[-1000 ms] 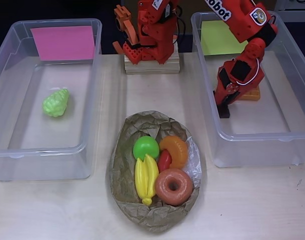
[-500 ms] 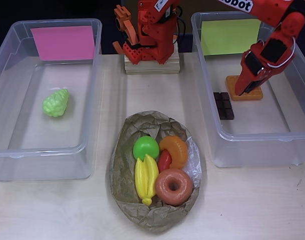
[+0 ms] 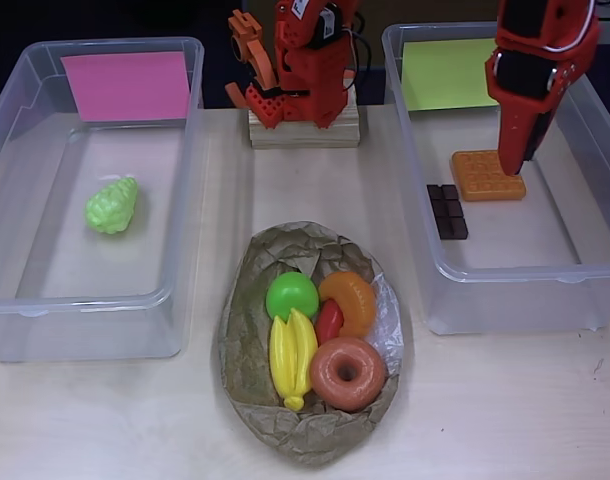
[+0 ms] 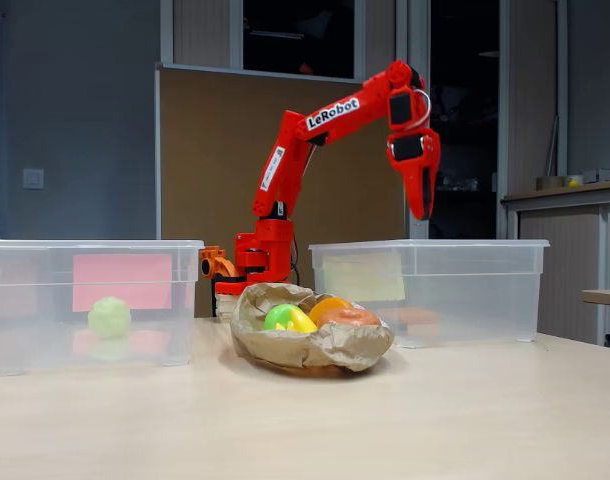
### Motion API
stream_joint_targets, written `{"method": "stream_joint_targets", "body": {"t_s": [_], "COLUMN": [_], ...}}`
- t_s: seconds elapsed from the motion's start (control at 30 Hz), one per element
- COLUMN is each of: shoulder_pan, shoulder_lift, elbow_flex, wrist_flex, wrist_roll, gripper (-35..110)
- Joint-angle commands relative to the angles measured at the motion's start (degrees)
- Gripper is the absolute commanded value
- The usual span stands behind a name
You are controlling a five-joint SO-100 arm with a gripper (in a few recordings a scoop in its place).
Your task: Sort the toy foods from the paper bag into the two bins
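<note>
- Far left of the gripper (image 3: 512,160): pink-sheet bin (image 3: 15,110) with only the grapes (image 3: 111,204).
- Down-left, on the table: paper bag (image 3: 247,330) with apple (image 3: 291,295), bananas (image 3: 291,355), chili (image 3: 329,321), croissant (image 3: 352,300), donut (image 3: 347,373) waiting.
- Just left and below, in the yellow-green bin (image 3: 585,275): chocolate bar (image 3: 447,210), freshly dropped; waffle (image 3: 485,175) beside it.
- Lifted clear since a second ago, empty; jaw nearly shut.

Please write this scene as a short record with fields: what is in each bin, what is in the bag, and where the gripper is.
pink-sheet clear tub: light green grapes
yellow-green-sheet clear tub: orange waffle, brown chocolate bar
crumpled brown paper bag: green apple, yellow bananas, red chili, orange croissant, brown donut
red gripper: raised above the yellow-green tub, holding nothing visible
</note>
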Motion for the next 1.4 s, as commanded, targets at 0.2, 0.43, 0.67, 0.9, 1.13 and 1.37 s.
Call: {"method": "stream_joint_targets", "body": {"t_s": [0.2,0.43,0.67,0.9,1.13,1.37], "shoulder_pan": [15.29,31.64,37.97,37.35,36.30,35.86], "shoulder_lift": [11.43,19.60,20.83,17.84,12.22,7.82], "elbow_flex": [5.36,25.93,45.88,52.91,54.58,58.89], "wrist_flex": [-10.55,-15.73,-24.87,-32.78,-39.55,-47.72], "wrist_roll": [-28.83,-31.03,-31.99,-30.85,-32.34,-30.59], "gripper": [8,12,27,34,38,37]}}
